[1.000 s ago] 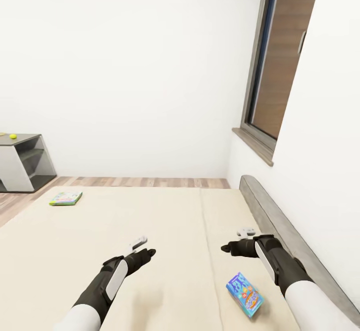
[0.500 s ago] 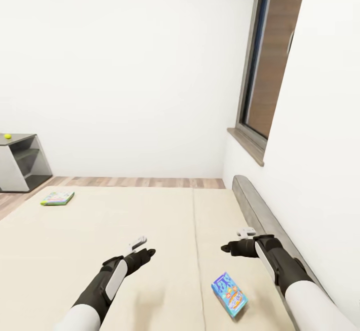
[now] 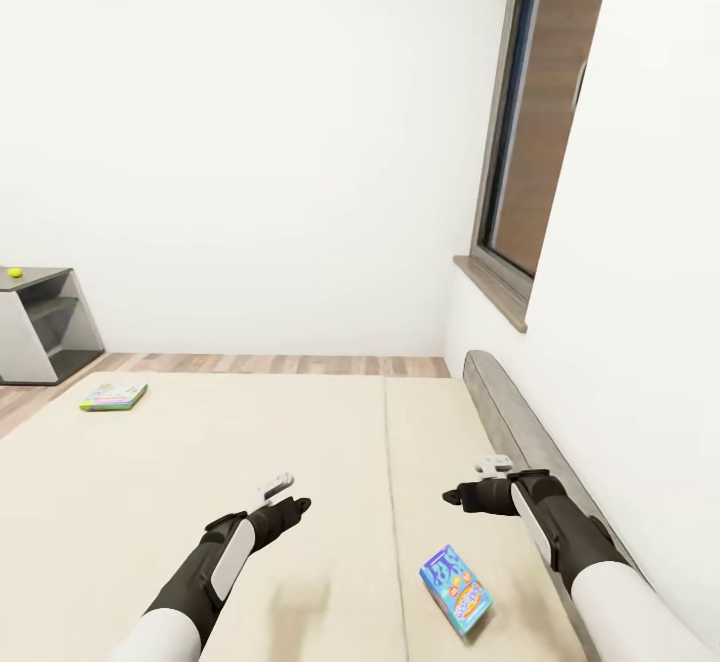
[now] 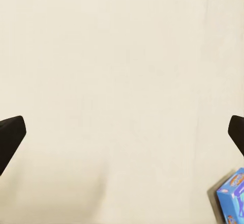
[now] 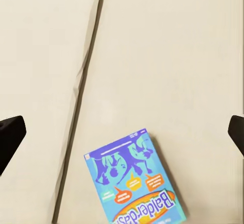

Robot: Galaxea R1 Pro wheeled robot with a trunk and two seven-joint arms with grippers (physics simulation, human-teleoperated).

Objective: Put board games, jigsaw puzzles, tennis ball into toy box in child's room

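blue board game (image 3: 456,589) on bed, beneath open right end effector (image 3: 462,493)

Home bedroom: bed (image 3: 300,442), window (image 3: 535,132)

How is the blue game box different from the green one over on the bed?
The blue game box lies near the robot, beside the right arm; the green game box lies far off by the bed's far left edge. The blue one's cover is mostly blue with an orange logo; the green one looks green-edged and pale. Both lie flat and untouched on the bed.
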